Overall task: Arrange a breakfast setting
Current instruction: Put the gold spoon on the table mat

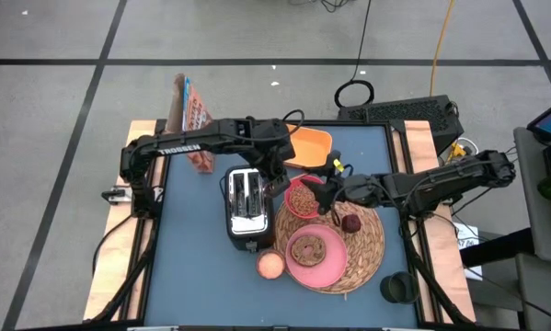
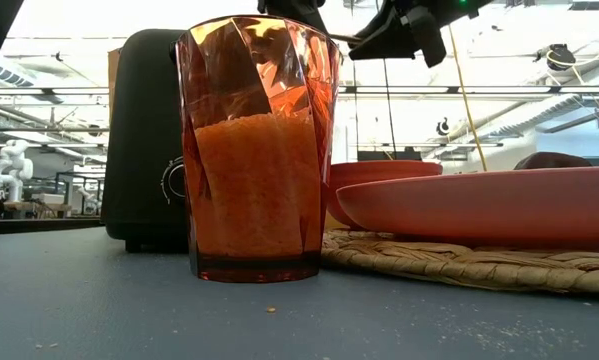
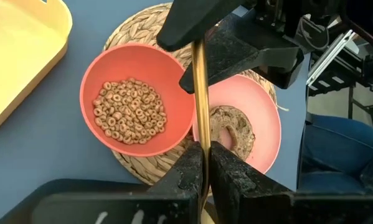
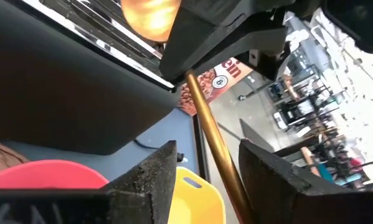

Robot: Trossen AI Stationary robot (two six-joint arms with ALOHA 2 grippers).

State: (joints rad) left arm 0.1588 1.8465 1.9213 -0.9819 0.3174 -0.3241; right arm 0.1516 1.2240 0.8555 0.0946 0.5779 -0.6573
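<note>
Passing the gold utensil handle [image 3: 199, 93] over the cereal bowl [image 3: 136, 99] on the placemat [image 1: 367, 241]: left tool [image 3: 206, 163] clenched on it, right tool [image 4: 206, 152] around it (not yet clamped) should close squarely first

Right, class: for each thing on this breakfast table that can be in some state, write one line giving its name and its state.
Bowl: holds ring cereal, on the mat.
Plate: holds the bread ring.
Glass: upright, part full of orange drink.
Toaster: slots look empty.
Gold handle: clamped in the left gripper, jaws shut.
Right gripper: jaws either side of the handle, not touching.
</note>
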